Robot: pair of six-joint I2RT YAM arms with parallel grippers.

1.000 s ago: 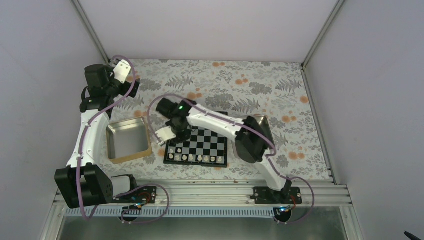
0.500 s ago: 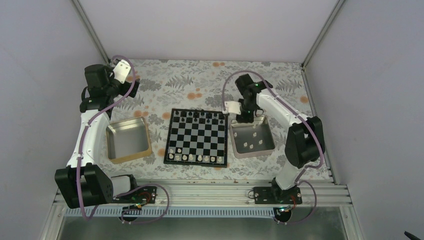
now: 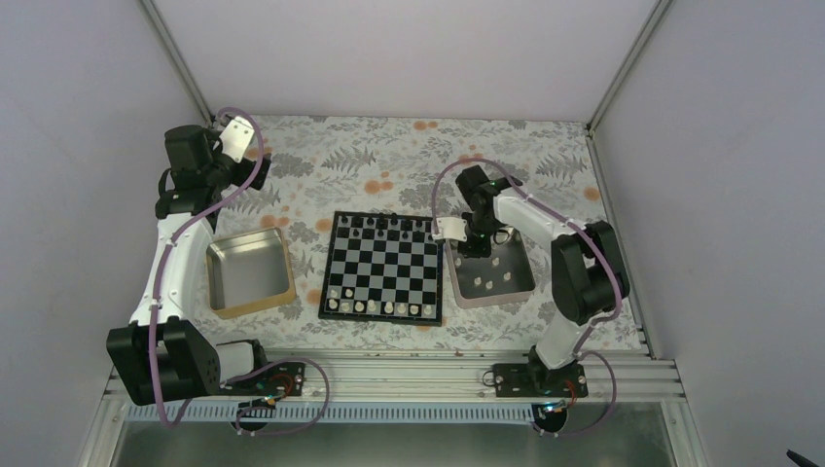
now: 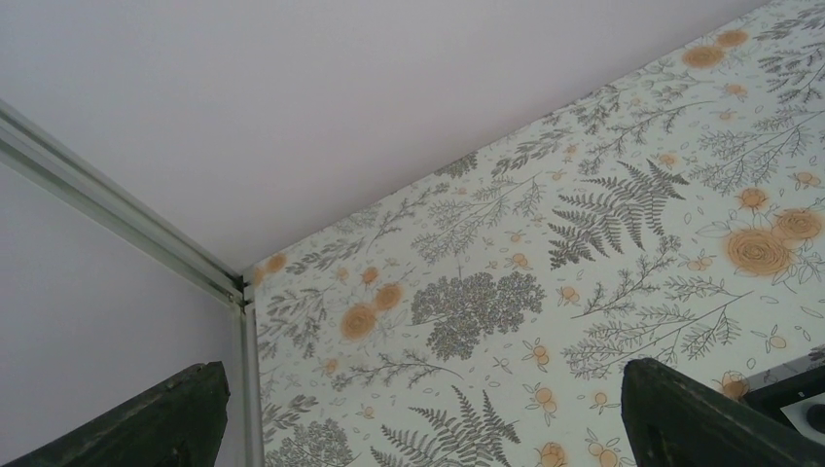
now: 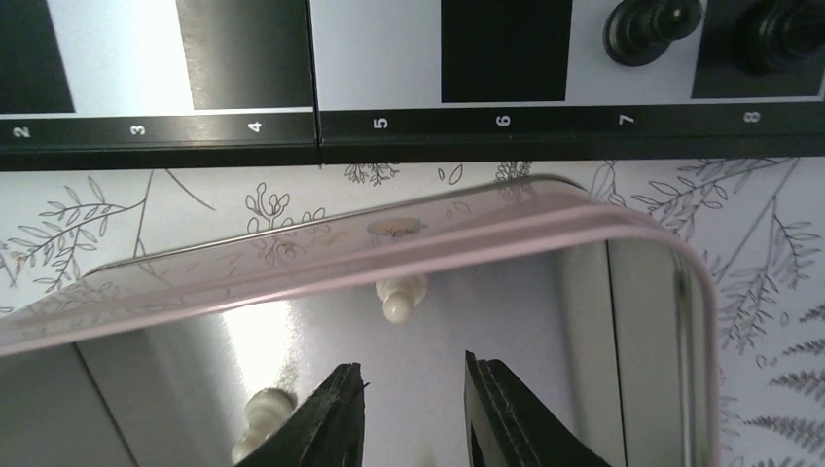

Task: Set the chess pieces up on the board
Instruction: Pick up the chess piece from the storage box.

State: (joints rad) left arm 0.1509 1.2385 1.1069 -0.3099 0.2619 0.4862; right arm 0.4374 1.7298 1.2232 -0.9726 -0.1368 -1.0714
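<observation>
The board [image 3: 384, 268] lies mid-table, with a row of white chess pieces [image 3: 379, 307] along its near edge and black pieces [image 3: 389, 223] along its far edge. More white chess pieces [image 3: 489, 283] lie loose in the metal tray [image 3: 530, 274] right of the board. My right gripper [image 3: 474, 248] hangs over that tray's far left part. In the right wrist view it [image 5: 411, 363] is open and holds nothing. One white piece [image 5: 399, 297] lies just ahead of the fingertips, another [image 5: 258, 413] beside the left finger. My left gripper [image 4: 423, 384] is open wide over bare tablecloth.
An empty metal tray [image 3: 219, 282] sits left of the board. The left arm is folded back at the far left corner [image 3: 195, 156], near the wall and frame post. The board's numbered rim [image 5: 389, 126] runs close along the right tray's pink edge [image 5: 389, 248].
The right arm swung from the board's left side across to the right tray, then dropped lower over it. The left arm has not moved.
</observation>
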